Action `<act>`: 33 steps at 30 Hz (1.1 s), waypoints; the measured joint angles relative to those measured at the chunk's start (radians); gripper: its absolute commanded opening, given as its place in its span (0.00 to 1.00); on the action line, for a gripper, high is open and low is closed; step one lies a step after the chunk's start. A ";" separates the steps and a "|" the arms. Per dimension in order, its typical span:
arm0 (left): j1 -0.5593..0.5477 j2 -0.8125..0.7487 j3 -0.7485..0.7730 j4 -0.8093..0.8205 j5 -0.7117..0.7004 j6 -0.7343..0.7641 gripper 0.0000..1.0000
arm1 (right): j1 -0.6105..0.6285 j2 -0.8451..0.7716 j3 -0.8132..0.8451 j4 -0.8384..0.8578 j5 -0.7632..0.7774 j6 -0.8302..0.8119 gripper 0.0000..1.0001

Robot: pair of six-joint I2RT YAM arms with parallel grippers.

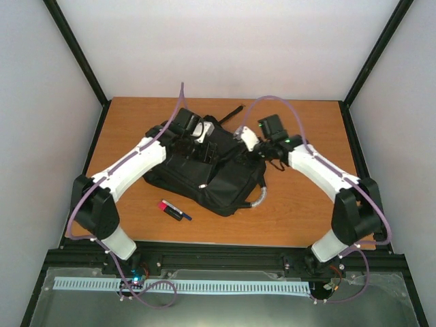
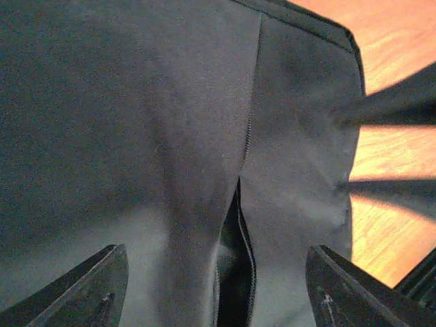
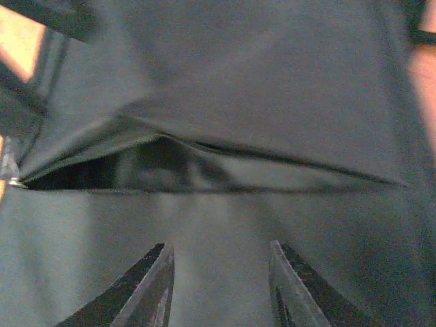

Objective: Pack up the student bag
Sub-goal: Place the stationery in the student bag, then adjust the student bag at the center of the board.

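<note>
The student bag (image 1: 218, 178) is a large black backpack lying flat in the middle of the wooden table, with its grey loop handle (image 1: 257, 199) at the near right. My left gripper (image 1: 204, 151) hovers over the bag's far left part. In the left wrist view it (image 2: 218, 300) is wide open and empty above a partly open zip slit (image 2: 235, 272). My right gripper (image 1: 253, 144) is at the bag's far right edge. In the right wrist view it (image 3: 219, 286) is open and empty over the fabric, just short of a gaping zip opening (image 3: 136, 167).
A small red, black and blue pen-like item (image 1: 174, 210) lies on the table (image 1: 300, 218) near the bag's front left. A black strap (image 1: 235, 112) trails off the bag's far side. Black frame posts and white walls ring the table.
</note>
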 measured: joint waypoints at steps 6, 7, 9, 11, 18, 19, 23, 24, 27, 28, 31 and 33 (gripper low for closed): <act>0.002 -0.180 -0.040 -0.027 -0.142 -0.107 0.93 | -0.174 -0.065 -0.032 -0.017 0.053 -0.048 0.58; 0.006 -0.215 -0.058 -0.027 -0.167 -0.129 0.98 | -0.190 -0.050 -0.030 -0.018 0.059 -0.047 0.61; 0.017 -0.289 -0.113 -0.031 -0.233 -0.187 1.00 | -0.229 0.006 -0.013 -0.021 0.057 -0.044 0.70; 0.034 -0.341 -0.179 -0.035 -0.294 -0.243 1.00 | -0.251 0.077 0.013 -0.028 0.051 -0.041 0.92; 0.146 -0.372 -0.379 -0.016 -0.364 -0.376 1.00 | -0.262 0.244 0.082 -0.074 -0.020 -0.039 0.83; 0.154 -0.364 -0.390 -0.011 -0.366 -0.389 1.00 | -0.262 0.248 0.082 -0.082 -0.033 -0.037 0.73; 0.166 -0.307 -0.403 0.048 -0.365 -0.438 1.00 | -0.261 0.240 0.071 -0.105 -0.076 -0.061 0.48; 0.166 -0.291 -0.405 0.068 -0.360 -0.448 1.00 | -0.261 0.232 0.060 -0.108 -0.081 -0.068 0.47; 0.167 -0.245 -0.417 0.126 -0.335 -0.475 0.98 | -0.262 0.178 -0.007 -0.125 -0.096 -0.090 0.46; 0.167 -0.229 -0.426 0.151 -0.320 -0.484 0.96 | -0.261 0.151 -0.040 -0.133 -0.099 -0.101 0.46; 0.167 -0.188 -0.446 0.218 -0.282 -0.497 0.93 | -0.261 0.072 -0.122 -0.165 -0.098 -0.133 0.47; 0.166 -0.145 -0.441 0.270 -0.248 -0.500 0.93 | -0.261 0.016 -0.174 -0.193 -0.095 -0.156 0.48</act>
